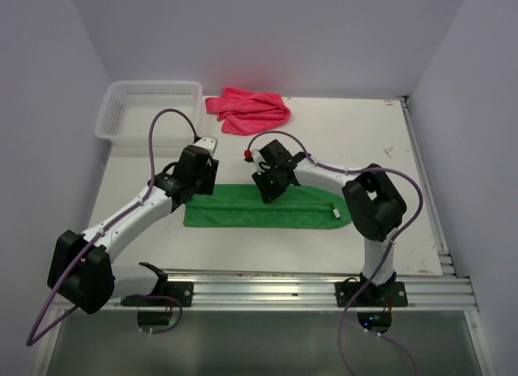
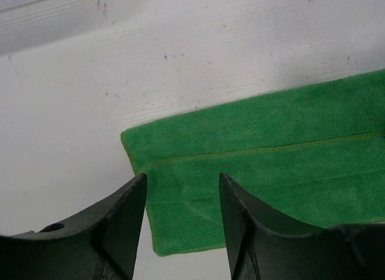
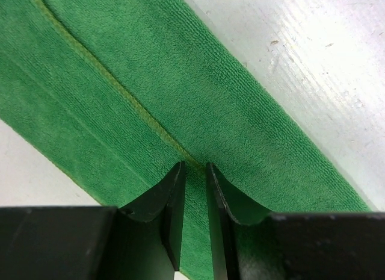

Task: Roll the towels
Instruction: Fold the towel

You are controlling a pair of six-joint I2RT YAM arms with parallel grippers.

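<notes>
Left gripper [image 2: 181, 182]: I see two fingers spread wide over left end of green towel [image 1: 243, 214]. Right gripper [image 3: 194, 167]: fingers pressed near together, just over same towel at seam. I count two towels: green one flat mid-table [image 1: 372, 141], pink towel [image 1: 247, 111] bunched at far side. One white basket [image 1: 150, 88], far left corner.
</notes>
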